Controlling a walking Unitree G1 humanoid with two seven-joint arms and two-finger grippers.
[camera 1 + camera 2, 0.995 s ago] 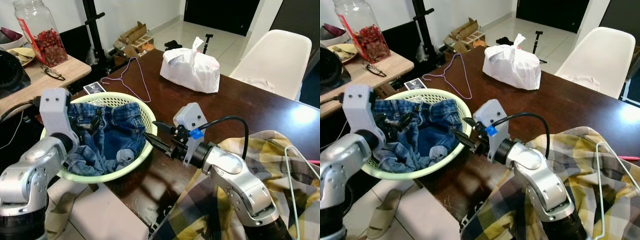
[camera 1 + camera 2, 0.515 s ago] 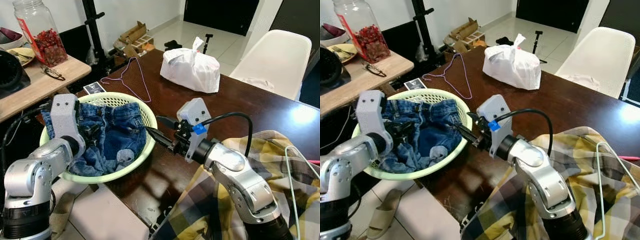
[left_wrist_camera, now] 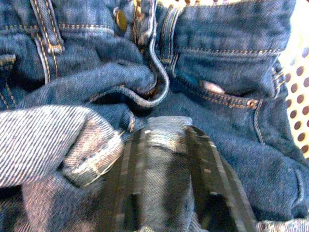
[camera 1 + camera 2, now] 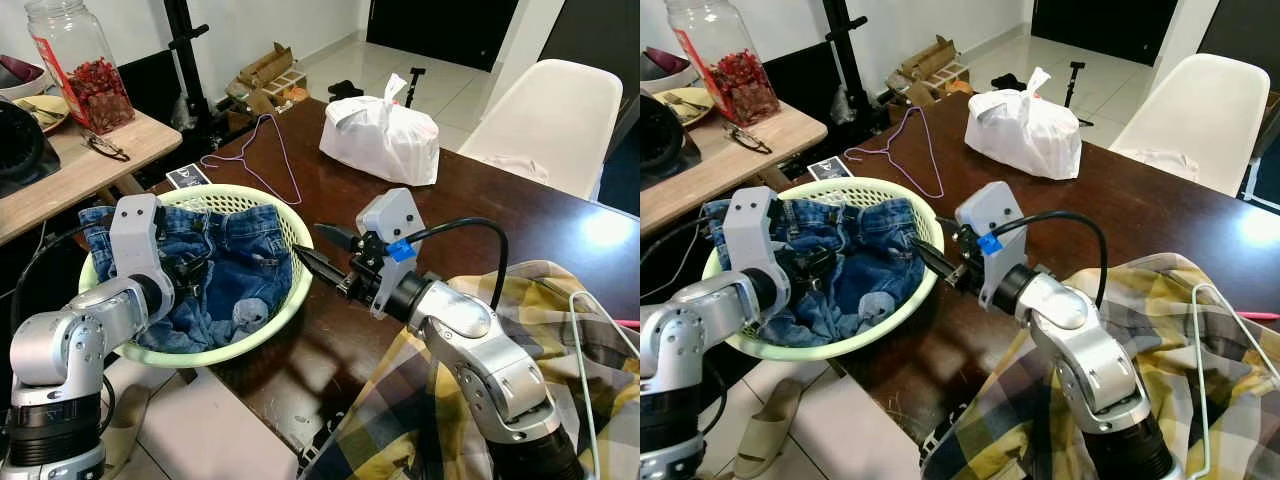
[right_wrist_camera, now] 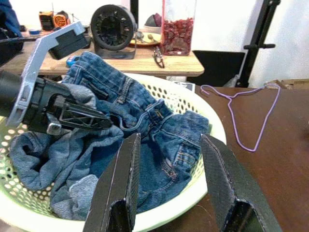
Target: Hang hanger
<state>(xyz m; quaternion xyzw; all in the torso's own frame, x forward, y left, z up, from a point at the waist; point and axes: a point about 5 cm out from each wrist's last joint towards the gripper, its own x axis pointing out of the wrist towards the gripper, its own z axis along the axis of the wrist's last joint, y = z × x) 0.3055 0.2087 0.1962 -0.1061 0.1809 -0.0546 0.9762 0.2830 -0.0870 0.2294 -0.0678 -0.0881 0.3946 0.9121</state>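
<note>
The thin purple wire hanger [image 4: 262,152] lies flat on the dark brown wooden table [image 4: 520,215], near its far left corner, just beyond the pale green perforated plastic basket [image 4: 925,285]. Its long axis runs from the basket's far rim towards the table's far edge, and its hook curls at the left end, towards the table's left edge. It is a slim open triangle of wire, bare. Since a second ago the left gripper [image 4: 190,272] has moved deeper into the basket; its black fingers [image 3: 203,183] are pressed into the crumpled blue denim jeans [image 4: 865,275], a fold lying between them. The right gripper [image 4: 325,260] has edged slightly away from the basket's right rim and hovers there, fingers spread apart and empty.
</note>
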